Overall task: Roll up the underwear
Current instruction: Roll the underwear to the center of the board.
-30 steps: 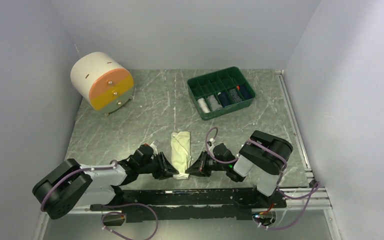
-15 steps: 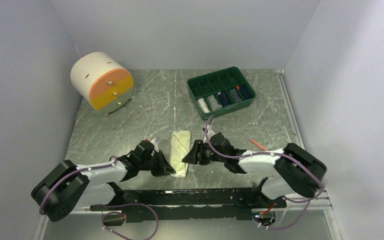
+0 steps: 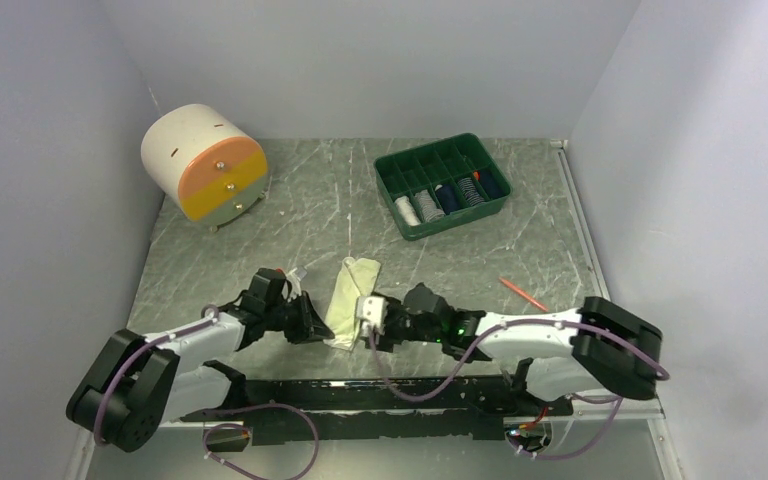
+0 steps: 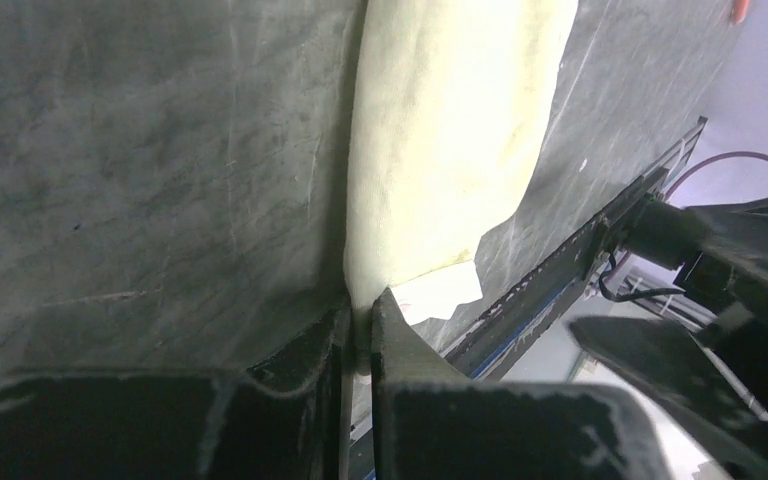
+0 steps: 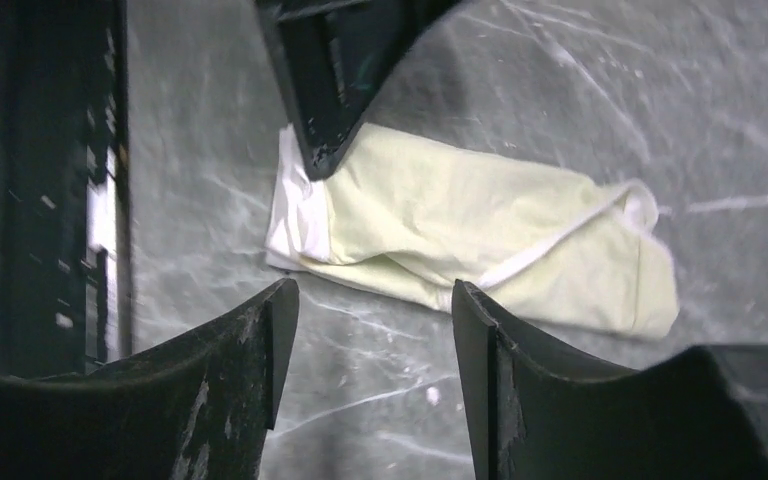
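The cream-white underwear (image 3: 353, 288) lies folded into a long strip on the marble table, tilted with its near end toward the left. At that near left corner my left gripper (image 3: 326, 335) is shut on the cloth; in the left wrist view the jaws (image 4: 360, 325) pinch the underwear's (image 4: 450, 130) edge. My right gripper (image 3: 378, 325) stands open just right of the near end. In the right wrist view its fingertips (image 5: 375, 300) hold only bare table between them, and the underwear (image 5: 480, 225) lies just beyond them.
A green divided tray (image 3: 388, 185) with rolled items stands at the back right. A round white and orange drawer box (image 3: 205, 163) sits at the back left. An orange pen (image 3: 525, 293) lies to the right. A black rail (image 3: 360, 395) runs along the near edge.
My right gripper has opened, let go of the cloth and lifted. The left gripper closed on the near corner and drew it left, tilting the strip.
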